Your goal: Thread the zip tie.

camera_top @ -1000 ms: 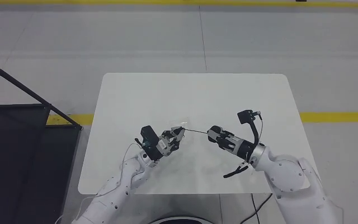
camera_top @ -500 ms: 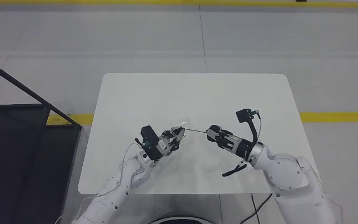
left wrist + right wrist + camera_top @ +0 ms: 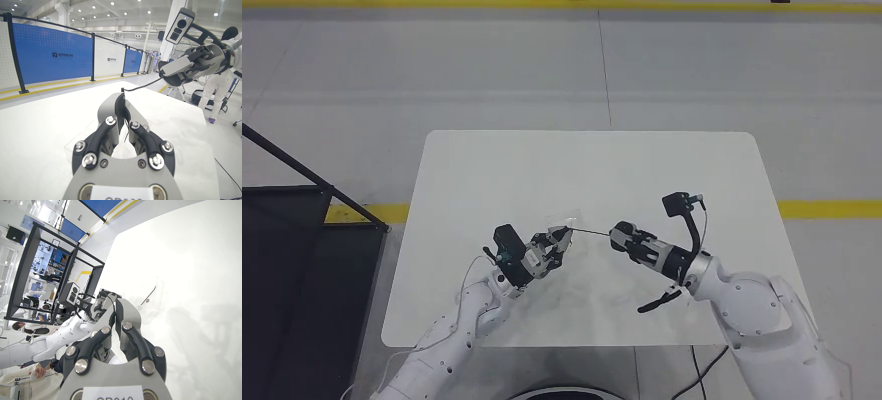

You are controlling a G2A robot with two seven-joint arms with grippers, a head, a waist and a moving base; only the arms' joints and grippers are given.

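A thin black zip tie (image 3: 590, 233) spans the gap between my two grippers above the middle of the white table (image 3: 492, 180). My left gripper (image 3: 560, 240) is shut on its head end, and the small square head (image 3: 122, 89) sticks out past the fingertips. From there the strap (image 3: 143, 86) curves across to my right gripper (image 3: 616, 237), which is shut on the tail end. In the left wrist view the right gripper (image 3: 162, 75) hangs a short way beyond my left gripper (image 3: 122, 100). In the right wrist view the right gripper (image 3: 114, 306) pinches the strap.
A clear plastic bag (image 3: 567, 218) lies on the table just beyond the grippers, with another black zip tie (image 3: 151, 291) in it. A black frame (image 3: 292, 260) stands off the table's left side. The far half of the table is bare.
My right gripper has crept slightly left toward the left gripper, still holding the strap. The left arm has not moved.
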